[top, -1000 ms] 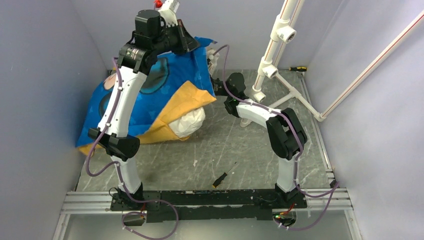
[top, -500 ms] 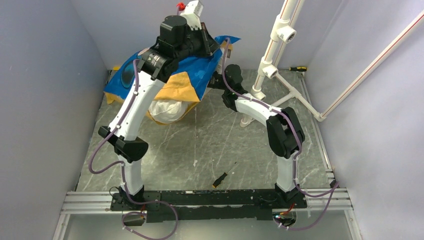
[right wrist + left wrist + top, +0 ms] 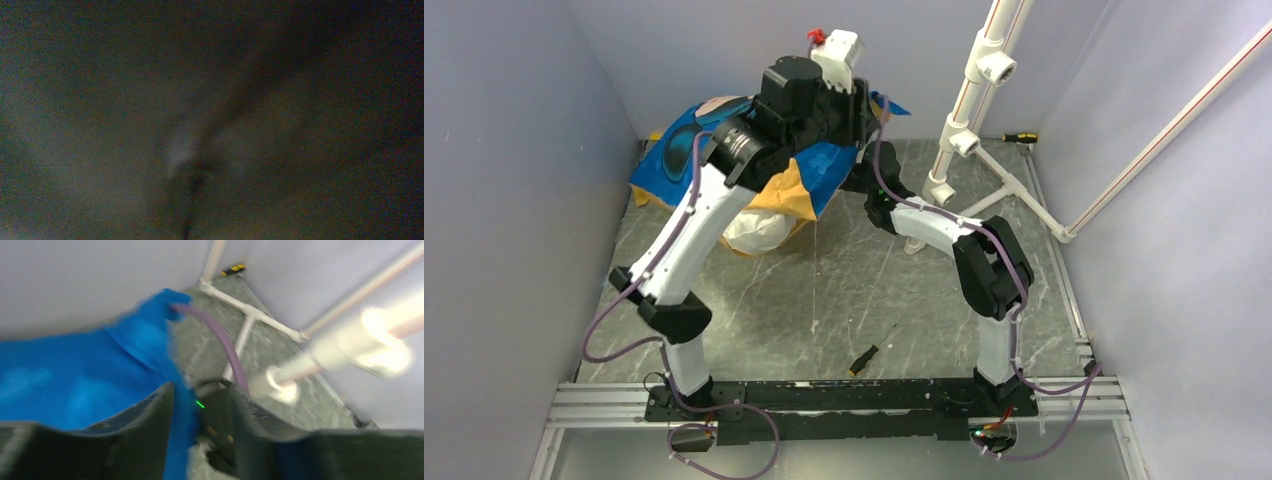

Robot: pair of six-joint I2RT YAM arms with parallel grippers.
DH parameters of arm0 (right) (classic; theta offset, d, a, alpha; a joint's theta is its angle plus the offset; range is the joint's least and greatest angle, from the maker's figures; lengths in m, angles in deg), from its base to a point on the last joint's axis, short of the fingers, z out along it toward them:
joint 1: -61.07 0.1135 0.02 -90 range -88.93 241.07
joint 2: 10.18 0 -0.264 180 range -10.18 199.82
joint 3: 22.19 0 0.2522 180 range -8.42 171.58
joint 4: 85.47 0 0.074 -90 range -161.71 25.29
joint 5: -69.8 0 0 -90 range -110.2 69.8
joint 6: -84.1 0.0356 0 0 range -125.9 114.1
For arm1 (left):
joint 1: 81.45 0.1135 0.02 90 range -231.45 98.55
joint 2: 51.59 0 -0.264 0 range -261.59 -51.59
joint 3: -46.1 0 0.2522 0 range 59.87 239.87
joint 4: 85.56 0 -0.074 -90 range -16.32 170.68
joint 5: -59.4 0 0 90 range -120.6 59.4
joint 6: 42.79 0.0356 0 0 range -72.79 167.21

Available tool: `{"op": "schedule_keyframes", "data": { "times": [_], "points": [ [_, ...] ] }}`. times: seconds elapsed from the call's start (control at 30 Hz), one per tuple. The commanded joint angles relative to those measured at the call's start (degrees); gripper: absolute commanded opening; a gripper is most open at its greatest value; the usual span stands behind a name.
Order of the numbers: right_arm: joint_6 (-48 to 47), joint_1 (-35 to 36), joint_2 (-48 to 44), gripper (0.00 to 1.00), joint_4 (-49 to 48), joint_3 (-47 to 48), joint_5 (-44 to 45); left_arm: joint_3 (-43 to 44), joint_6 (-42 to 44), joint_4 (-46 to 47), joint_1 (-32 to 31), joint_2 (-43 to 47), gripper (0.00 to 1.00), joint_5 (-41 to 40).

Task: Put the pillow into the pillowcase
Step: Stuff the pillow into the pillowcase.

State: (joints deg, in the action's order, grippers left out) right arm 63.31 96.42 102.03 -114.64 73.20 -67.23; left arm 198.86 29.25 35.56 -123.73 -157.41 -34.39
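Observation:
The blue pillowcase [image 3: 674, 150] lies bunched at the back left, its orange side [image 3: 786, 188] folded over the front. The white pillow [image 3: 754, 228] bulges out under the orange edge. My left gripper [image 3: 869, 108] hangs over the pillowcase's right corner. In the left wrist view this gripper [image 3: 202, 390] is open, and a strip of blue pillowcase [image 3: 181, 425] runs along the inside of its left finger [image 3: 150, 430]. My right gripper [image 3: 861, 178] sits at the pillowcase's right edge, its fingers hidden. The right wrist view is dark, showing only dim folds.
A white pipe frame [image 3: 969, 110] stands at the back right, also close by in the left wrist view [image 3: 350, 347]. A yellow-handled screwdriver [image 3: 1020, 138] lies by the back wall. A small black screwdriver [image 3: 868, 354] lies near the front. Walls close in on three sides.
My left arm swung right and slightly toward the front, while the pillowcase and pillow shifted back. Its jaws, shut before, now stand apart. The right gripper stayed at the pillowcase's edge.

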Motion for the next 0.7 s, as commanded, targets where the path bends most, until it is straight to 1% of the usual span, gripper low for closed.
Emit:
{"op": "schedule_keyframes", "data": {
  "times": [0.0, 0.03, 0.07, 0.17, 0.2, 0.3, 0.4, 0.5, 0.67],
  "points": [
    [10.45, -1.44, 3.76, 0.0, -0.42, 0.09, 5.3, 0.49, 10.24, -4.17, -7.29, 14.3, 0.71, 1.07],
    [11.75, -1.43, 3.65, 0.0, -1.45, 0.05, 4.95, -0.16, 12.72, -7.89, -7.27, 15.16, 0.81, -1.25],
    [13.49, -1.43, 3.52, 0.0, -2.59, -0.16, 4.59, -0.97, 15.32, -11.5, -7.2, 16.3, 0.86, -2.63],
    [16.1, -1.54, 3.02, 0.0, -4.28, -0.88, 4.0, -5.71, 23.19, -19.49, -7.34, 19.55, 0.97, -2.91],
    [16.51, -1.52, 3.01, 0.0, -4.38, -0.68, 3.63, -7.9, 24.29, -21.2, -7.25, 20.89, 0.99, -2.93],
    [17.86, -1.52, 3.13, 0.0, -5.38, -0.33, 2.75, -19.53, 27.7, -21.49, -7.3, 25.18, 0.99, -5.61],
    [17.95, -1.44, 2.79, 0.0, -4.79, -0.07, 1.77, -27.15, 29.99, -19.08, -7.31, 26.76, 0.99, -7.39],
    [17.48, -1.43, 2.05, 0.0, -4.04, -0.51, 1.2, -29.6, 31.56, -16.18, -7.32, 25.92, 0.99, -11.17],
    [18.1, -1.45, 1.4, 0.0, -4.84, -1.93, 0.72, -34.05, 36.21, -8.22, -7.37, 24.82, 0.99, -15.04]
  ]
}}
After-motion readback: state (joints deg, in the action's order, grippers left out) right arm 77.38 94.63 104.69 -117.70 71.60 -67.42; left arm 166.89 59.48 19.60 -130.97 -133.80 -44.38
